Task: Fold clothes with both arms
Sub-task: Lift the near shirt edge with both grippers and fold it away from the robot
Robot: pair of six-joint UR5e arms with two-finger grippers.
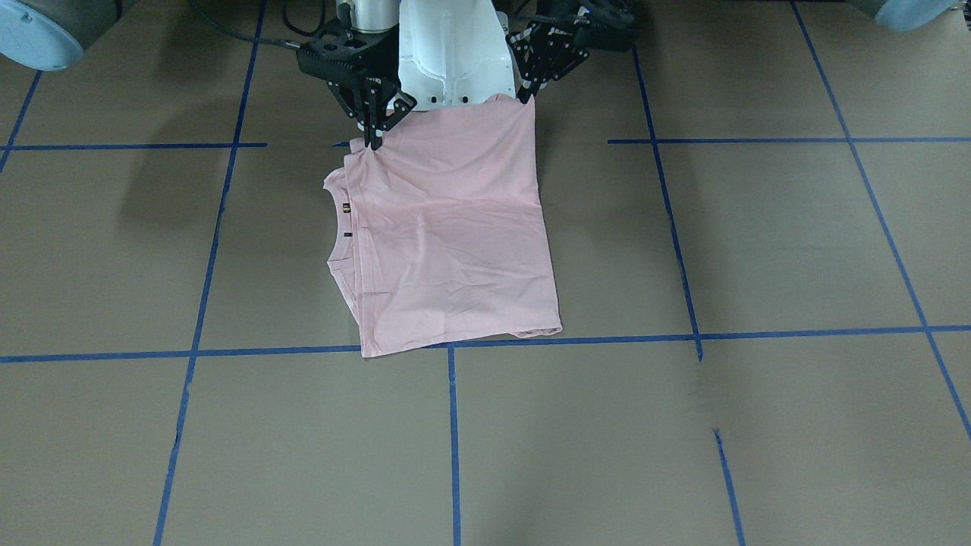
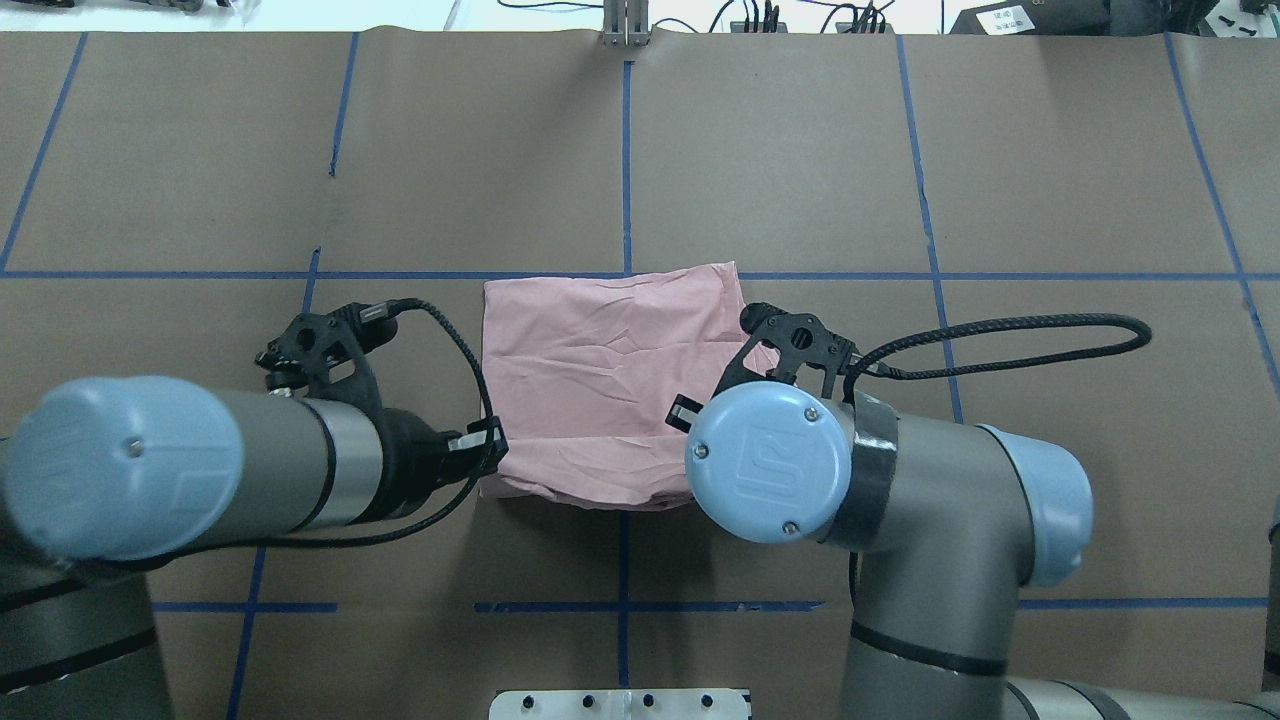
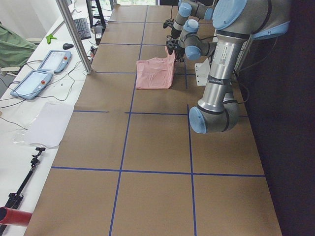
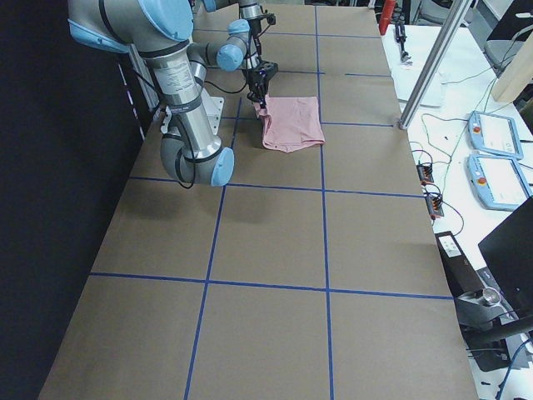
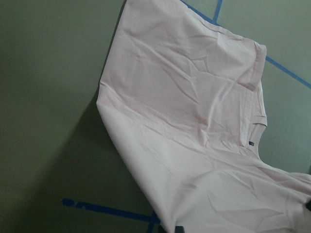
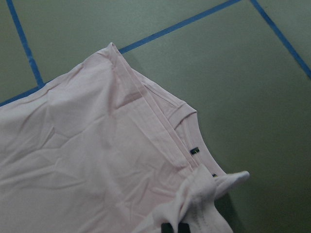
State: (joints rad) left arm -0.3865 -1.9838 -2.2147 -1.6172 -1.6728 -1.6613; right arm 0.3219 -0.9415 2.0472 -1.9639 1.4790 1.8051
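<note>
Tubing of the left arm (image 2: 200,470) is reaching in low from the left edge of the overhead view. The left gripper (image 1: 523,97) is pressing its fingers together on the hem-side corner of the T-shirt (image 2: 600,380) nearest the robot and holding that corner off the brown table (image 2: 900,150).

The pale pink T-shirt is lying folded between the two grippers with a plain, creased side facing up. Its far edge is running along a blue tape line (image 2: 850,275), and its near edge is hanging raised just in front of the white pedestal base (image 1: 455,53). The collar (image 1: 334,227) is facing the right arm's side, with a small dark tag (image 6: 195,150) showing just inside it.

The right gripper (image 1: 374,139) is pinching a bunched wad of pink cloth beside the collar, with its fingertips closed on it. Behind it, the right arm (image 2: 900,470) is bending in from the overhead view's lower right.
</note>
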